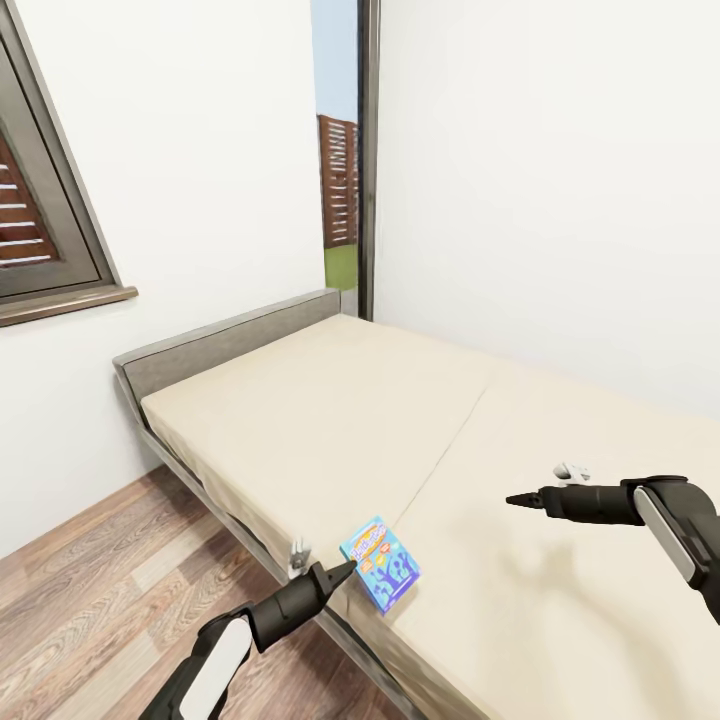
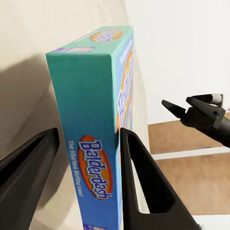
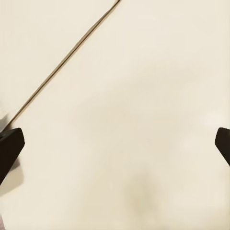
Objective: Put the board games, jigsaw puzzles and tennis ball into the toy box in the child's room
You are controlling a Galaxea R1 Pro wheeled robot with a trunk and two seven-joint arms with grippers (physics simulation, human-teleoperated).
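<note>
- Left gripper (image 2: 88,158) is straddling the blue box (image 1: 380,563), fingers apart, not pinching; "Balderdash" is showing on its edge.
- Box is lying at the bed (image 1: 300,420) edge.
- Right gripper (image 3: 115,143) is hovering spread over the mattress.

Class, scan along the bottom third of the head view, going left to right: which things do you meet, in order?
Wood-plank floor → left gripper → blue board game → beige mattress → right gripper.

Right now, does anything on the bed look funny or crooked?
Yes. The blue board game sits skewed at the very edge of the bed, one corner poking past it. The left pincer straddles its edge, fingers not pressing it yet.
</note>
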